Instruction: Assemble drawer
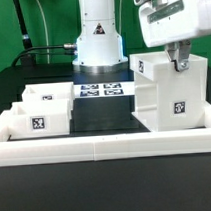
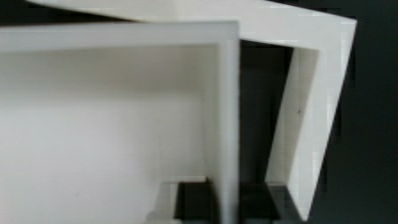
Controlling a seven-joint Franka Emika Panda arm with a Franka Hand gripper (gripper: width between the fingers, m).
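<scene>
One wall sits between your fingers (image 2: 192,204)
Your gripper (image 1: 176,62) hangs right over the casing (image 1: 171,102) at the exterior view's right, fingers narrowly straddling its upright wall. Can't tell if they're clamped. Trays (image 1: 46,109) sit close together, left.

I log the casing (image 1: 175,90) and trays (image 1: 44,115) as smooth, matt white plastic; the rail (image 1: 106,144) looks alike. Table (image 1: 104,116) matt black. On my wrist feed the casing (image 2: 107,120) walls read smooth.
</scene>
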